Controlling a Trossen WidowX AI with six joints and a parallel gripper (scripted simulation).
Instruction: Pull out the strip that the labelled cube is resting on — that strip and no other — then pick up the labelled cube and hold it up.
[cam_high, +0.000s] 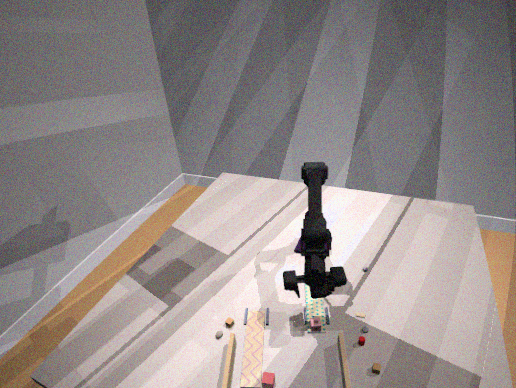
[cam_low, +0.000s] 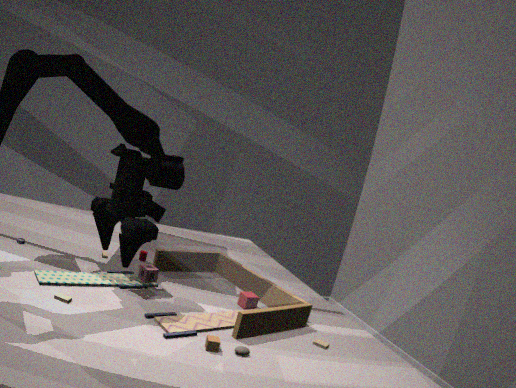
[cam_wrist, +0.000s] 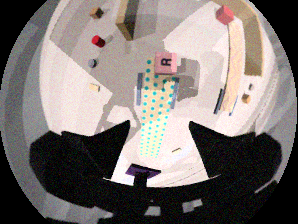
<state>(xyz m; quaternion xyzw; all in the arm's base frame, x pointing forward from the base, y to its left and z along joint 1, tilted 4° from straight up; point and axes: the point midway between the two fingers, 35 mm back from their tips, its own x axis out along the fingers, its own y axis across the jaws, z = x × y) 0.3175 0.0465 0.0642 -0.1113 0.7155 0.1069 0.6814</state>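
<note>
The labelled cube (cam_high: 316, 324) (cam_low: 148, 273) (cam_wrist: 165, 63) is pink with a dark R on top. It sits at the far end of the teal-dotted strip (cam_high: 315, 303) (cam_low: 75, 278) (cam_wrist: 157, 105), towards one side. The zigzag strip (cam_high: 253, 345) (cam_low: 200, 321) (cam_wrist: 233, 65) lies apart from it, with a plain red cube (cam_high: 268, 379) (cam_low: 248, 300) (cam_wrist: 225, 15) at its far part. My gripper (cam_low: 115, 257) (cam_wrist: 160, 123) is open and empty, above the dotted strip and on the arm's side of the labelled cube. In the top view its fingertips are mostly hidden.
Dark rails (cam_wrist: 139, 89) (cam_low: 180, 334) flank both strips. Wooden walls (cam_high: 228, 360) (cam_low: 272, 321) (cam_wrist: 252, 45) stand around the far area. A red cylinder (cam_high: 361, 341) (cam_wrist: 98, 41), an orange block (cam_high: 229, 322) (cam_low: 212, 343) and several small pieces lie about.
</note>
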